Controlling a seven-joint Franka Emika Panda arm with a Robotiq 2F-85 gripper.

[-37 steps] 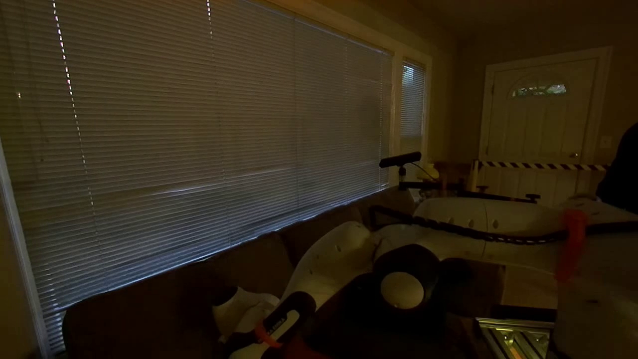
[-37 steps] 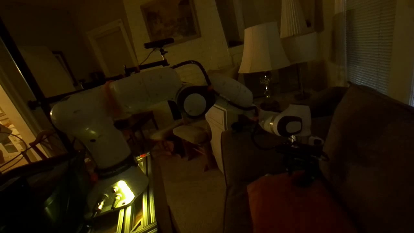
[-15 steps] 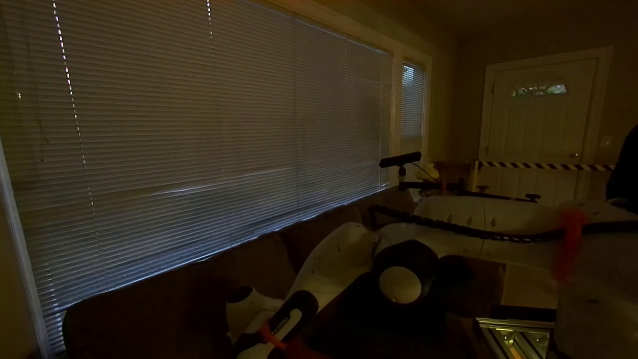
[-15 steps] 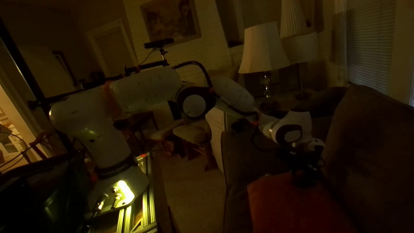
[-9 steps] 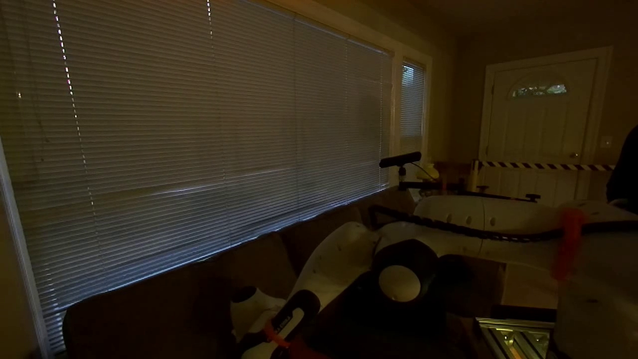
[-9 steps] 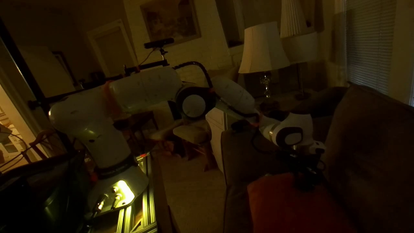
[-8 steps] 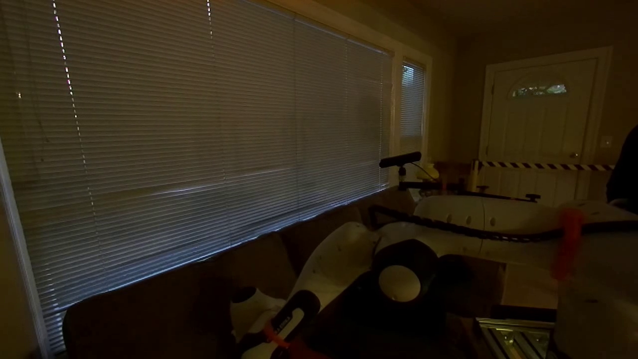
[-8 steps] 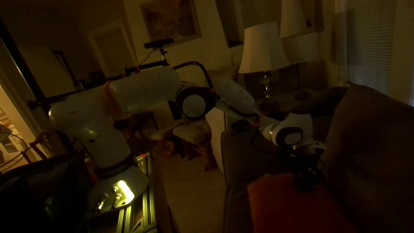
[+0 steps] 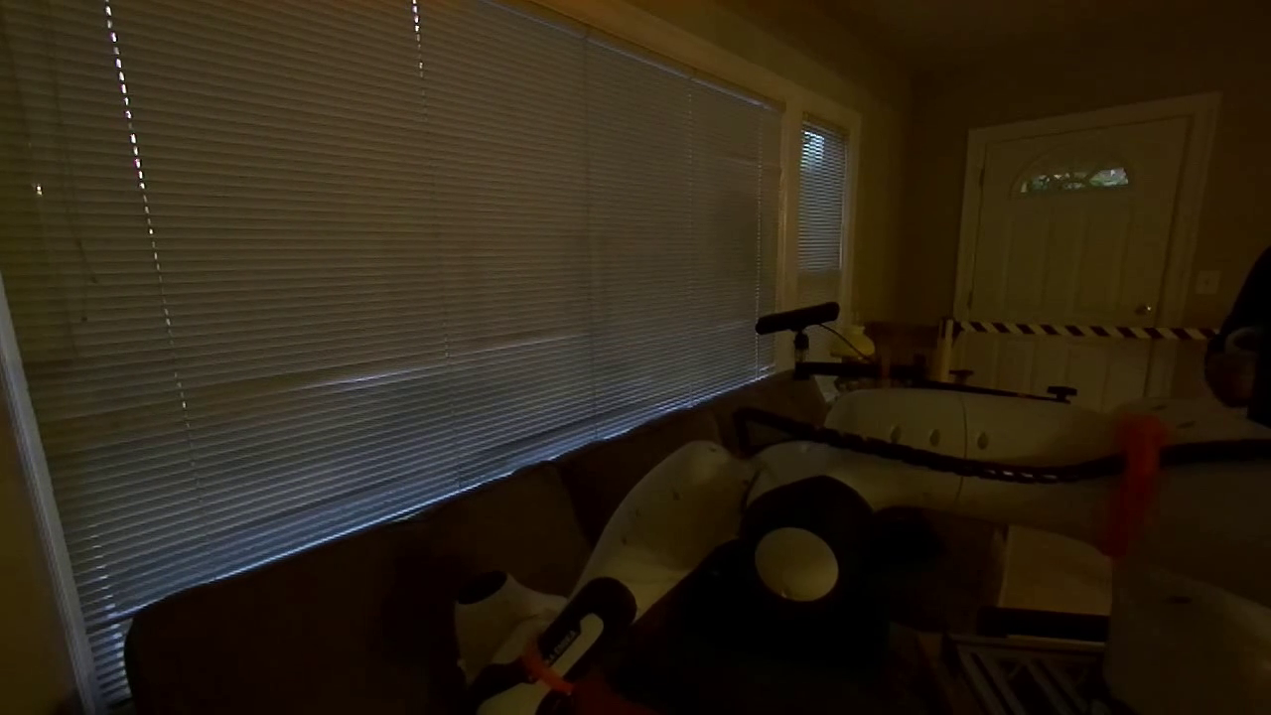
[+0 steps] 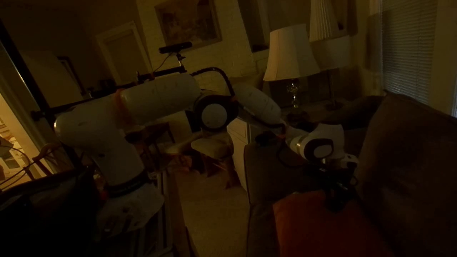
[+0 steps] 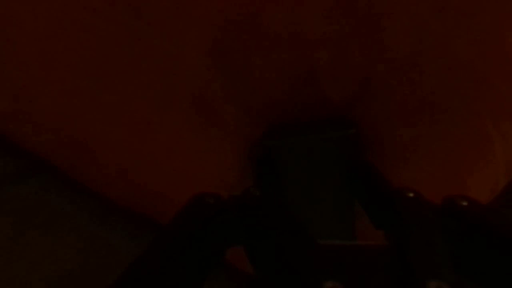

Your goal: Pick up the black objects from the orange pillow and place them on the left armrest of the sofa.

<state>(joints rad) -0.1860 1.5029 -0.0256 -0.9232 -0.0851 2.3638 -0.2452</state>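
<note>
The orange pillow [image 10: 310, 228] lies on the dark brown sofa [image 10: 410, 153]; the sofa back also shows in an exterior view [image 9: 516, 526]. My gripper [image 10: 335, 205] is low at the pillow's far end, near the sofa back. In the very dark wrist view, a black block-like object [image 11: 320, 188] stands between the fingers of my gripper [image 11: 312, 160], over the pillow [image 11: 120, 100]. The fingers appear to meet its two sides, with an orange gap lower down beside the right finger. Other black objects cannot be made out. Which part is the left armrest cannot be told.
A dark thing [image 10: 266, 138] lies at the sofa's far end by a white cabinet [image 10: 239, 132]. A lamp [image 10: 291, 53] stands behind. The arm's cable [image 10: 285, 160] hangs near the seat. A person [image 9: 1241, 348] is at the right edge.
Since 2.5 s ago my gripper has come down onto the pillow and shifted slightly; in the last half second it barely moves. The bright light on the robot base has gone dark.
</note>
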